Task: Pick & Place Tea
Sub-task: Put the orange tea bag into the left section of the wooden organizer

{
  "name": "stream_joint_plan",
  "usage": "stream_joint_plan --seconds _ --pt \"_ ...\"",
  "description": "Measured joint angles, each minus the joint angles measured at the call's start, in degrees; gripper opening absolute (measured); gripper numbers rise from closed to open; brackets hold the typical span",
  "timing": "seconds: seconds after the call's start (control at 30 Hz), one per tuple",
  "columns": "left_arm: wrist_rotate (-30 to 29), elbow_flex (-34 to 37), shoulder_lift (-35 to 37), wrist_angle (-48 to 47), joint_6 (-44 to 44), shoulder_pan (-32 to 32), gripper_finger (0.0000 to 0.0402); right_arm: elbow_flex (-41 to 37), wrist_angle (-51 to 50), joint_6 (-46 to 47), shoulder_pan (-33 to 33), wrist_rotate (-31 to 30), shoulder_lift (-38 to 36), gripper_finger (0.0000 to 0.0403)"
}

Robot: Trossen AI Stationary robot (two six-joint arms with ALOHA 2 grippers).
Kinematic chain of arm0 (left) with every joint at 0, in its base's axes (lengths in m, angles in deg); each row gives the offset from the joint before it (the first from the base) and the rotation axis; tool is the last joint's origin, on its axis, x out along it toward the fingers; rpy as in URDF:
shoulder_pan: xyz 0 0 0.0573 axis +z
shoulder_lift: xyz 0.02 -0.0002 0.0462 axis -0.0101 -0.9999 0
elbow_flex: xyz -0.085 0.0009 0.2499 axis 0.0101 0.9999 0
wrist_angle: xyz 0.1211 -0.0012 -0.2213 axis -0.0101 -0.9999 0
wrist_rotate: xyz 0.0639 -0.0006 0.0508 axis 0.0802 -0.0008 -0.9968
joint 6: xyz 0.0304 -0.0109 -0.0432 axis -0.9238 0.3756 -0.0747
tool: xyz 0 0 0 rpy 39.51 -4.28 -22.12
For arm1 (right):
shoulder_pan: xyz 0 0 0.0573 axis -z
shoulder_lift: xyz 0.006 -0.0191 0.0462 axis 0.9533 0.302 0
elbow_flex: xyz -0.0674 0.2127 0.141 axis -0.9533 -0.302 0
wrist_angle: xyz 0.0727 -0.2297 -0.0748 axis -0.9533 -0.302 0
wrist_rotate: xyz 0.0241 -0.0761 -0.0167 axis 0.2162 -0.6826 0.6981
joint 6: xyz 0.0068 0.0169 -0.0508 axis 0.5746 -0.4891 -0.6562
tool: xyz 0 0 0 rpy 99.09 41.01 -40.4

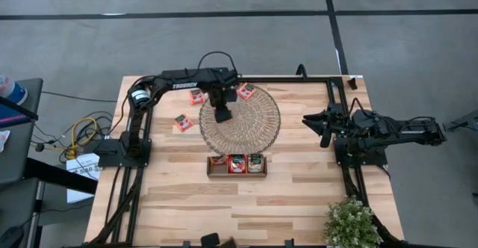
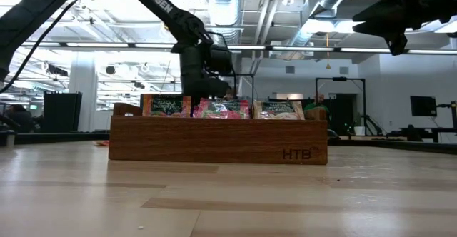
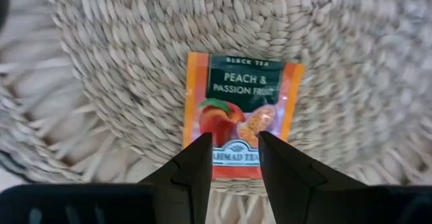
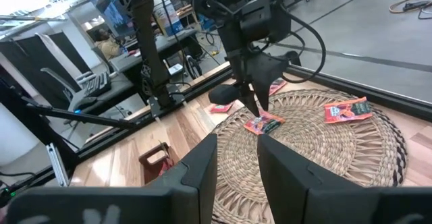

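One tea sachet (image 3: 241,116), peach and passion fruit, lies on the round woven mat (image 1: 258,128) with the left gripper (image 3: 233,158) jaws apart astride its near edge; grip unclear. More sachets sit in the wooden tray (image 1: 237,172) and far-left of the mat. Right gripper (image 4: 236,158) waits at right, jaws slightly apart, empty.

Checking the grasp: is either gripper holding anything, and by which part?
Nothing held. Left gripper hovers open over the peach sachet, at its lower edge; right gripper empty.

Both arms are matte black, white "TROSSEN" lettering on the left arm (image 1: 183,80), with black cables.
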Motion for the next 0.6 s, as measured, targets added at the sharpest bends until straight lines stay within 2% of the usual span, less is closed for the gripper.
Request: stream_joint_plan --seconds 0.1,0.6 --pt "2.48 0.0 0.0 -1.18 0.32 0.88 0.0112 0.0 0.0 0.01 0.0 0.0 0.01 0.0098" --pt "2.29 0.0 0.0 -3.03 -1.57 1.21 0.0112 0.0 0.15 1.62 -0.01 -0.4 0.0 0.0098"
